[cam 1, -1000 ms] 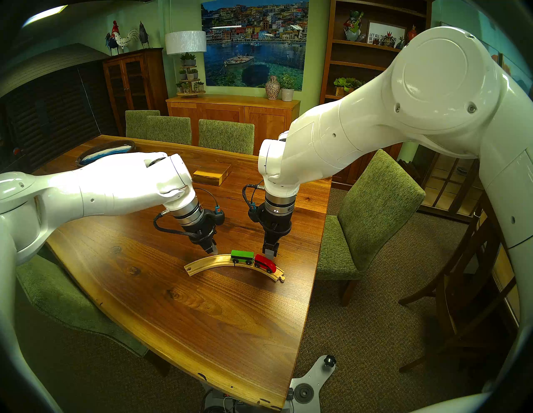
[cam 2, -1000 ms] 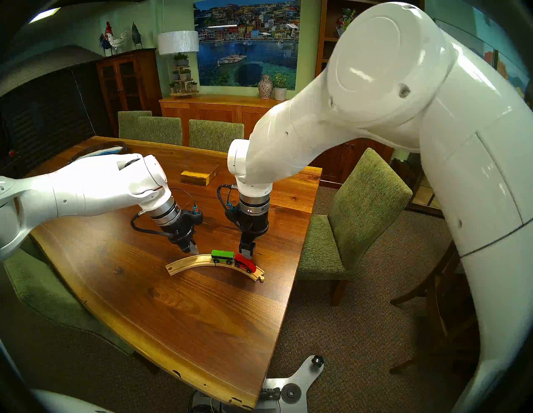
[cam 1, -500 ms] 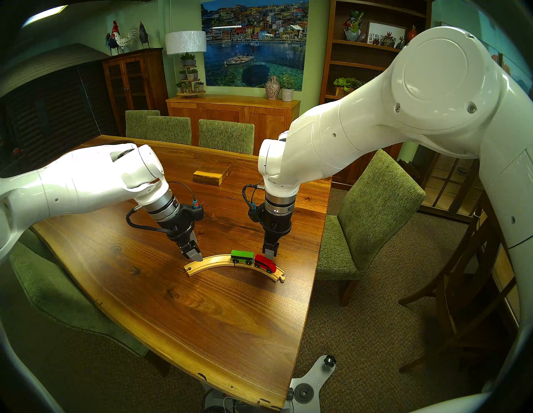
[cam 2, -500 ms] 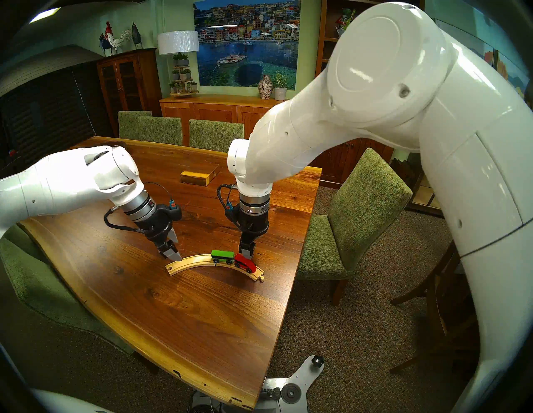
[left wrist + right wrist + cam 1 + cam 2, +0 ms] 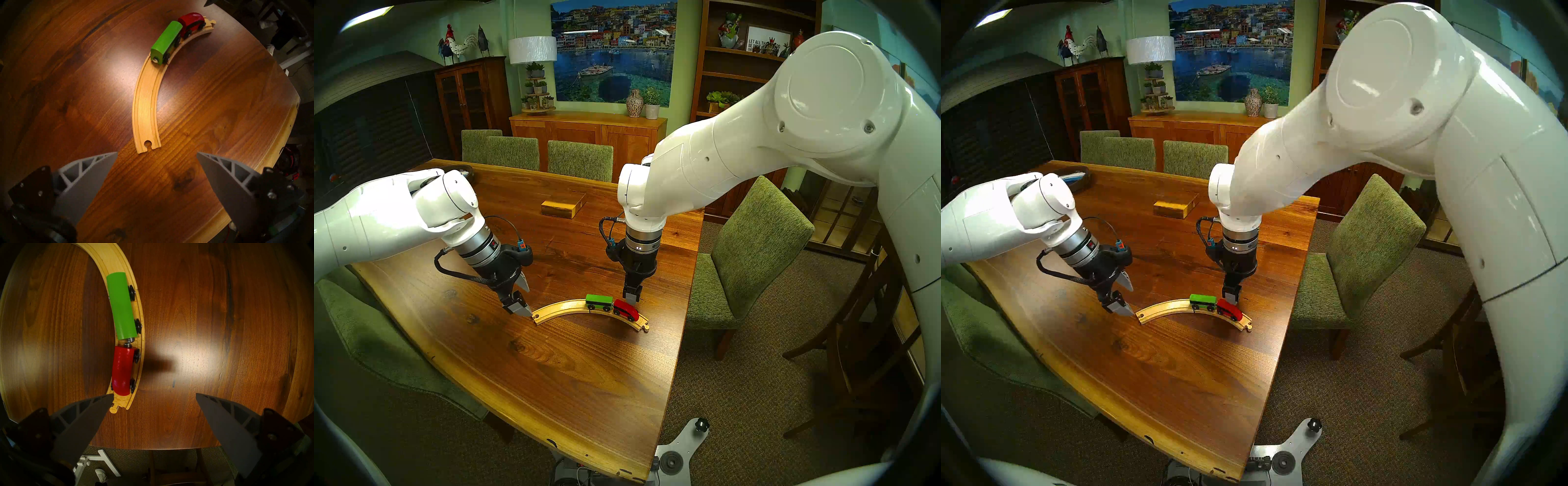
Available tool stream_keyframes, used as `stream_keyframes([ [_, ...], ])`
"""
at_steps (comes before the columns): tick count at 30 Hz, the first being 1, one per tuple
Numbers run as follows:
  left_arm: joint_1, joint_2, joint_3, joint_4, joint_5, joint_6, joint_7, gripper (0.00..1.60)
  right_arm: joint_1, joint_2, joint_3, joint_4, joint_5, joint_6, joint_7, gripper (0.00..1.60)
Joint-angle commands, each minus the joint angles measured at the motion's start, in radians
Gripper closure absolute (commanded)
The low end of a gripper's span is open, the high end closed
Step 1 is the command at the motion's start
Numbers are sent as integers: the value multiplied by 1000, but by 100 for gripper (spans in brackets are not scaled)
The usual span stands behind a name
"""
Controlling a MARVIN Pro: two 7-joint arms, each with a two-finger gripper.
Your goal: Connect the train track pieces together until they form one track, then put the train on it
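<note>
The two pale-wood track pieces lie joined as one curved track (image 5: 565, 305) (image 5: 1165, 307) (image 5: 146, 108) (image 5: 117, 263) on the table. The train stands on its right half: green carriage (image 5: 599, 302) (image 5: 1203, 301) (image 5: 165, 41) (image 5: 121, 305) coupled to red engine (image 5: 625, 309) (image 5: 1229, 309) (image 5: 191, 24) (image 5: 122, 368). My left gripper (image 5: 528, 303) (image 5: 1131, 302) (image 5: 157, 152) is open and empty, just off the track's socket end. My right gripper (image 5: 632, 298) (image 5: 1232, 298) (image 5: 154, 394) hangs open and empty right behind the engine, near the peg end.
A rectangular wooden block (image 5: 563, 203) (image 5: 1175, 207) lies farther back on the table. A dark dish (image 5: 1076, 176) sits at the back left, partly behind my left arm. Green chairs (image 5: 751, 258) surround the table; its front edge (image 5: 602, 454) is near.
My left arm has swung left, from behind the track's middle to beyond its socket end, and its gripper has gone from shut to open. Right arm, track and train have not moved.
</note>
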Motion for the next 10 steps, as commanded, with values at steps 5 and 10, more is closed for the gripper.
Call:
stream_keyframes([
  [5, -38, 44, -32, -27, 19, -14, 12, 0, 31, 8, 4, 12, -2, -2, -1, 0],
  [10, -35, 47, -35, -31, 21, -14, 14, 0, 31, 8, 4, 12, -2, -2, -1, 0],
])
